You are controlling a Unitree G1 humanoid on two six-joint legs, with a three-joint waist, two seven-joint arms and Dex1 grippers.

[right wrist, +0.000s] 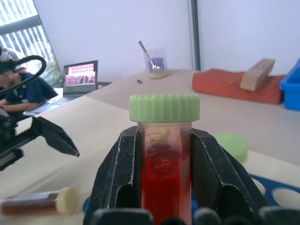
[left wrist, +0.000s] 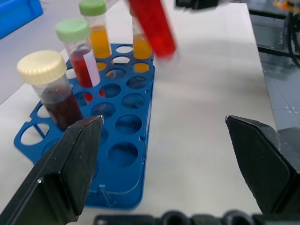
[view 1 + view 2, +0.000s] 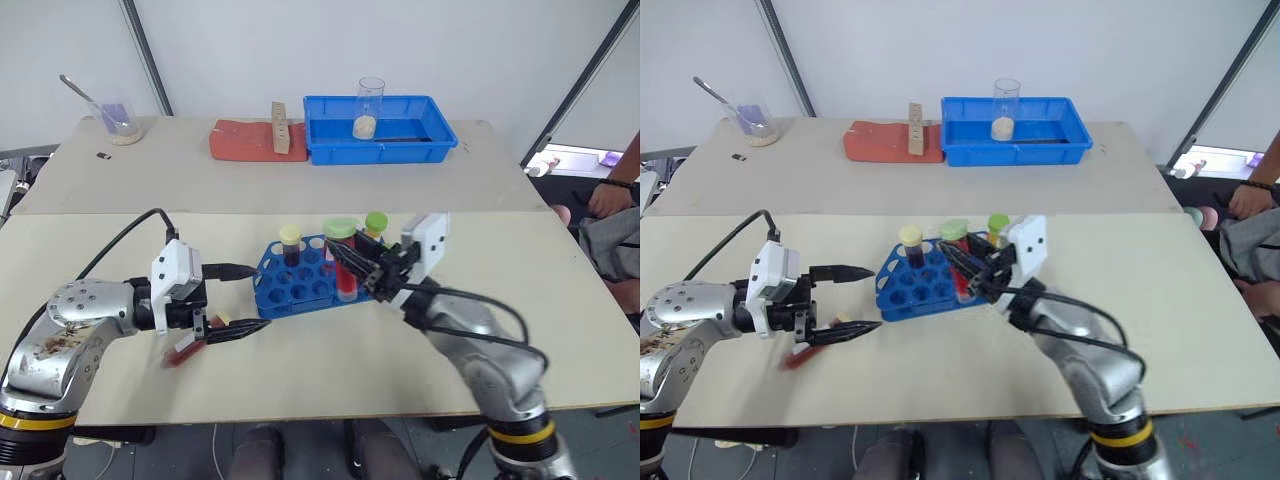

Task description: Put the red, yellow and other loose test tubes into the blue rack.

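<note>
Centre frame: small bright blue plastic test tube rack (image 3: 296,282) on the beige table (image 3: 560,330), carrying a cream-capped dark tube (image 3: 291,245) and green-capped tubes. I see my right pincer (image 1: 165,187) clenched on a green-capped clear tube of red liquid (image 1: 165,154), held just above the rack's right side. My left pincer (image 3: 232,300) stands released, left of the rack. One cream-capped brown tube (image 1: 40,202) lies loose on the table below it.

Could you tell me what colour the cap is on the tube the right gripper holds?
Light green cap, clearest in the right wrist view.
</note>
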